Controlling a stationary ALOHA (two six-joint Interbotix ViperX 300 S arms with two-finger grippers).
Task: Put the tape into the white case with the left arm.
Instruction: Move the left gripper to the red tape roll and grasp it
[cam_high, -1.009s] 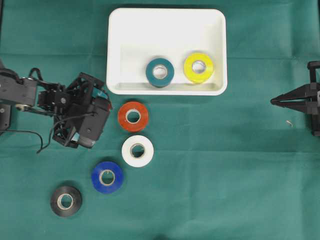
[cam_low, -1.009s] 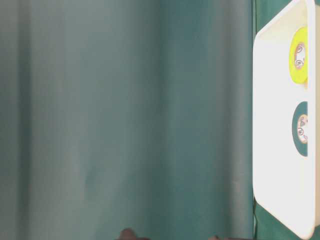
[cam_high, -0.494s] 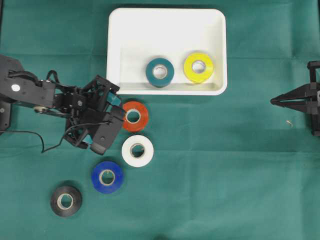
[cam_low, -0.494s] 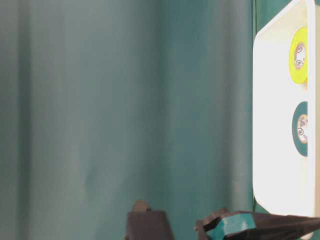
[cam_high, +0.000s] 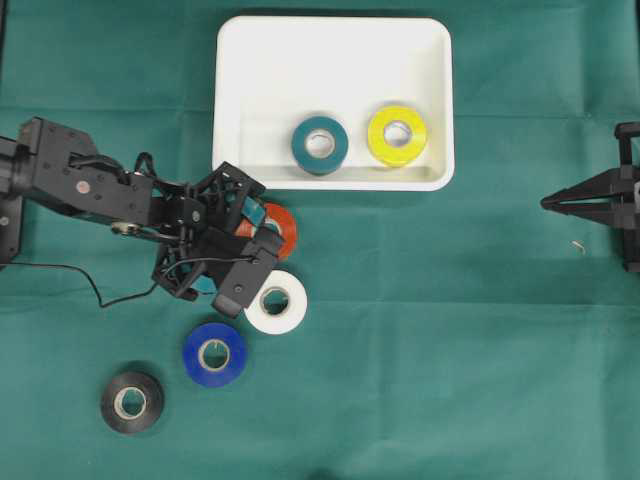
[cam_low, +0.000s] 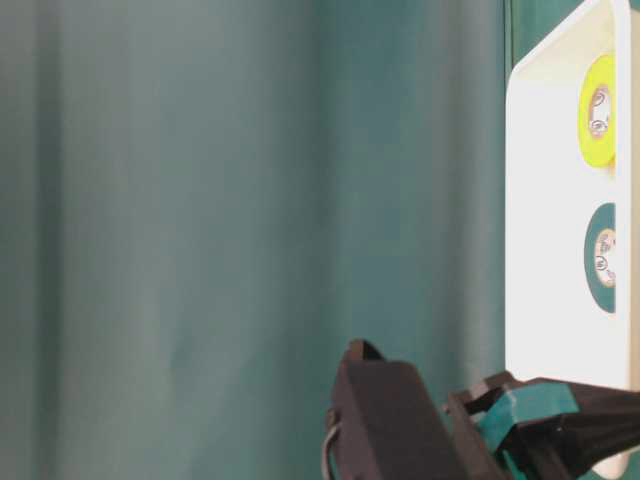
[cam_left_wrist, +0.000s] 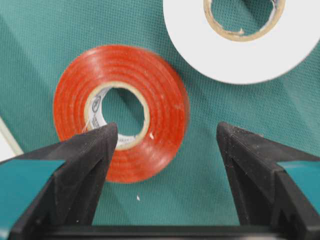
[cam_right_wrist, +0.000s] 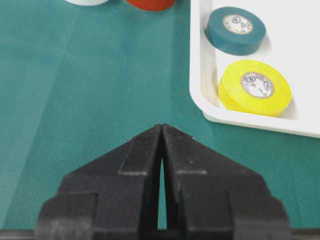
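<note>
The white case (cam_high: 330, 60) stands at the back of the green cloth and holds a teal tape (cam_high: 320, 144) and a yellow tape (cam_high: 397, 135). Just in front of its rim lies a red tape (cam_high: 283, 228), half hidden under my left gripper (cam_high: 258, 240). In the left wrist view the left gripper (cam_left_wrist: 166, 127) is open, its left finger over the red tape (cam_left_wrist: 160, 100) and its right finger over bare cloth. Nothing is held. My right gripper (cam_high: 548, 203) rests shut and empty at the right edge, also seen in its own wrist view (cam_right_wrist: 162, 126).
A white tape (cam_high: 275, 301) lies right beside the left gripper, with a blue tape (cam_high: 214, 354) and a black tape (cam_high: 132, 402) further front left. A black cable (cam_high: 100, 290) trails from the left arm. The table-level view shows the case (cam_low: 545, 200) and the gripper's teal band (cam_low: 525, 405).
My left arm has swung right and forward, from left of the red tape to over it. Its jaws stay equally wide. The right arm and the tapes have not moved.
</note>
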